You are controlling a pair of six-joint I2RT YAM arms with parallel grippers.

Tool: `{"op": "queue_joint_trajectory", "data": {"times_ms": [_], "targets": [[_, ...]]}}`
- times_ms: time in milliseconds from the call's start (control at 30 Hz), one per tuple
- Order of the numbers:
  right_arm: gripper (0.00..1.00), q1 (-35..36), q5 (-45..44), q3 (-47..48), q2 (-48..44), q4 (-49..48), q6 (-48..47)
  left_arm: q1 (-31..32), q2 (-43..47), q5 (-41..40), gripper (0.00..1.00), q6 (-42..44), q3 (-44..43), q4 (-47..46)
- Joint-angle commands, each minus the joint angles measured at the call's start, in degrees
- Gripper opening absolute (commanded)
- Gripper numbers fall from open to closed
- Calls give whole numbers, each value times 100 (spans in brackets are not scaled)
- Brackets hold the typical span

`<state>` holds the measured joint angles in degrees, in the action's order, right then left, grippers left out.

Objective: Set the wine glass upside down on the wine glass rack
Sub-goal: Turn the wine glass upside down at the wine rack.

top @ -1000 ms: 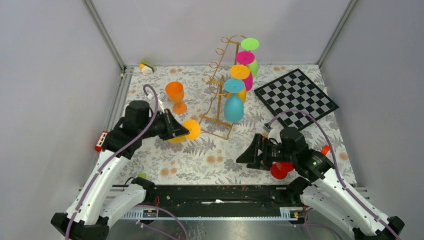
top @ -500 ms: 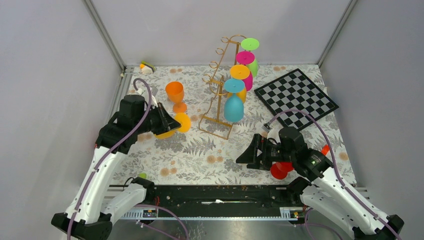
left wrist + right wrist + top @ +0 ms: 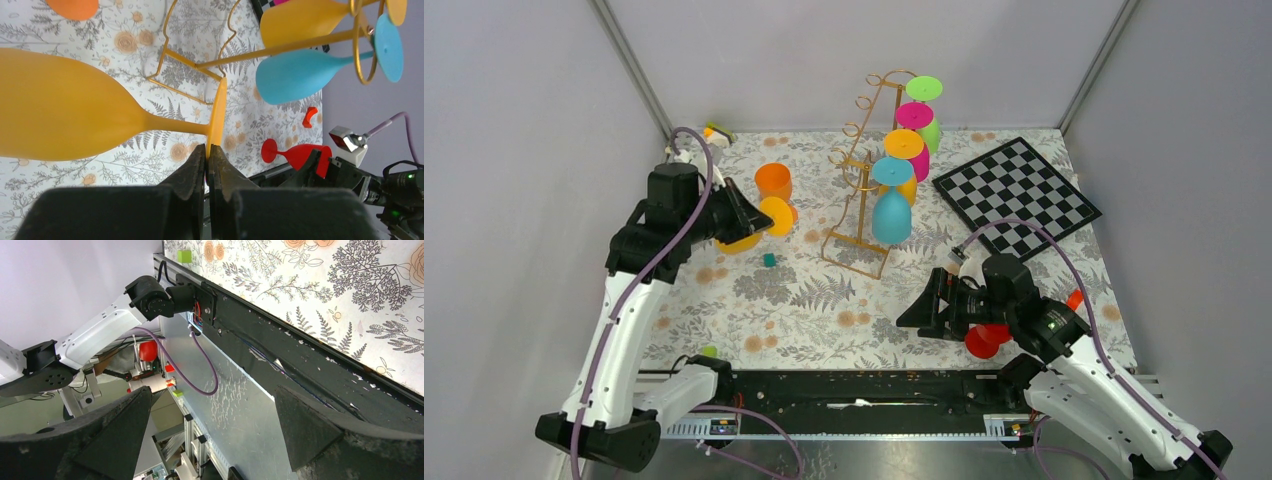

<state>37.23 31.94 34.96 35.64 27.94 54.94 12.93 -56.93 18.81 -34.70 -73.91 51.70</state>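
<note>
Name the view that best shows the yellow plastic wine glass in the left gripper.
Left wrist: the yellow plastic wine glass shows bowl, stem and foot, the left gripper pinching the foot's rim. Top external shows only the foot and some bowl beside the gripper. Right wrist shows none of it.
</note>
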Motion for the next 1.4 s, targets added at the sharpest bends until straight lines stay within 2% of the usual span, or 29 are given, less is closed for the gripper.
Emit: {"op": "queue_joint_trajectory", "data": {"times_ms": [0, 300, 567, 800, 1167, 1367], "targets": [[100, 37, -60, 19, 13, -75, -128, -157, -189, -92, 0, 118, -594, -251], [100, 30, -75, -78, -114, -64, -71, -352, -678, -139, 0, -8, -1284, -583], [100, 38, -196, 255, 43, 414, -457, -361, -730, -367, 0, -537, -1018, -1753], [100, 37, -224, 434, 166, 481, -575, -361, -1232, 64, 0, -827, -1306, -2311], [99, 36, -268, 338, 53, 475, -479, -361, -2119, 1415, 0, -2327, -1230, -4019], [99, 32, -346, 284, -45, 464, -387, -352, -2582, 1735, 0, -2869, -1410, -4466]]}}
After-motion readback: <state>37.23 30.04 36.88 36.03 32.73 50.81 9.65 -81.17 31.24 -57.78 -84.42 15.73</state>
